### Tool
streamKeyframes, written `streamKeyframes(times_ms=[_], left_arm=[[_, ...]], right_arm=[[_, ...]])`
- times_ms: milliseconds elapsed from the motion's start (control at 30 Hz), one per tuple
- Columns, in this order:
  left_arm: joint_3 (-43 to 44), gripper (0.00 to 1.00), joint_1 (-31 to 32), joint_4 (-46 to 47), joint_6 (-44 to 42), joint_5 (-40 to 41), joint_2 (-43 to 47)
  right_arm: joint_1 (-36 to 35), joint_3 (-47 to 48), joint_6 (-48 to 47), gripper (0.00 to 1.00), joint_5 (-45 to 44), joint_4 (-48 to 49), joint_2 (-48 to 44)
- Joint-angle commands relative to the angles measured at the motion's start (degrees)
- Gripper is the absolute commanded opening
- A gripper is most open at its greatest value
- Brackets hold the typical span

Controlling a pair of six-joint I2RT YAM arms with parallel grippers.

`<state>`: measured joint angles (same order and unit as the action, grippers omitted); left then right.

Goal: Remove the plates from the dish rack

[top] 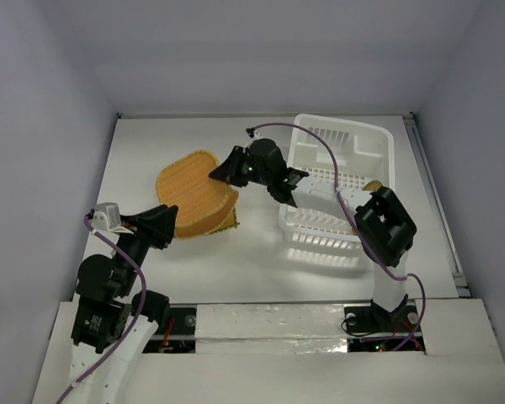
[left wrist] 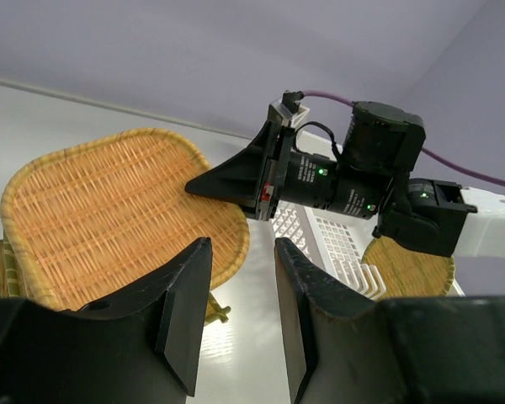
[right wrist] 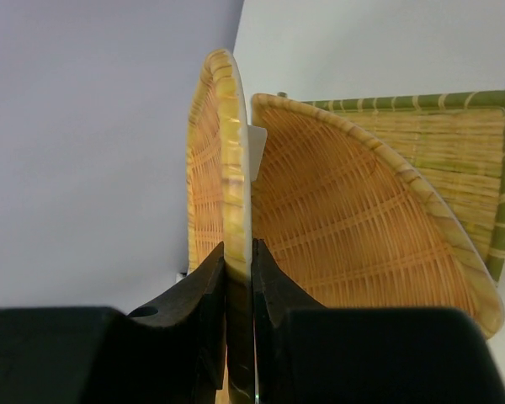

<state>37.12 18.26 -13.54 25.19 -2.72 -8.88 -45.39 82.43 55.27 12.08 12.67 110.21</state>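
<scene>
My right gripper (top: 216, 174) is shut on the rim of a large orange woven plate (top: 188, 190), held left of the dish rack (top: 341, 143). The right wrist view shows this plate (right wrist: 221, 143) edge-on between the jaws. Behind it lie a fan-shaped plate (right wrist: 345, 219) and a green-rimmed square plate (right wrist: 459, 143). My left gripper (top: 172, 227) is open and empty by the pile's near left edge. In the left wrist view its tips (left wrist: 241, 246) point past the held plate (left wrist: 109, 219). A round plate (left wrist: 408, 269) stands in the white rack (left wrist: 337, 240).
The right arm's forearm (top: 273, 168) stretches across from the rack to the pile. Its elbow (top: 385, 223) hangs over the rack's near right corner. White walls close in the table on the left, back and right.
</scene>
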Motion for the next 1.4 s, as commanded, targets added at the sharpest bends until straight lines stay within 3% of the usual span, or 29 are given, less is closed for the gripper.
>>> streamKeyframes(times_ms=[0,267,333,433,667,867,1067,1367], left_arm=[[0.6,0.33,-0.2,2.3,0.0,-0.3,-1.0],[0.6,0.33,-0.2,2.3,0.1,-0.4,-0.8],[0.6,0.33,-0.2,2.3,0.1,-0.5,-0.7],[0.6,0.33,-0.2,2.4,-0.1,-0.7,-0.1],[0.5,0.33,-0.2,2.6,-0.1,-1.1,0.2],[0.6,0.33,-0.2,2.7,0.0,-1.2,0.3],[0.5,0.33,-0.2,2.7,-0.1,-1.1,0.8],[0.5,0.33,-0.2,2.6,-0.1,-1.1,1.2]], right_arm=[[-0.2,0.5,2.4,0.00,1.4,7.5,-0.1],[-0.2,-3.5,2.6,0.04,1.4,7.9,-0.1],[-0.2,-4.1,2.7,0.10,1.5,8.0,0.1],[-0.2,-4.6,2.7,0.27,2.2,7.4,0.8],[-0.2,-6.1,1.3,0.47,1.4,5.4,1.5],[-0.8,-2.5,-4.0,0.72,-3.6,-5.0,1.4],[-2.1,3.2,-10.1,0.88,-9.7,-16.9,3.7],[-5.1,12.5,-18.1,0.95,-22.9,-30.8,7.1]])
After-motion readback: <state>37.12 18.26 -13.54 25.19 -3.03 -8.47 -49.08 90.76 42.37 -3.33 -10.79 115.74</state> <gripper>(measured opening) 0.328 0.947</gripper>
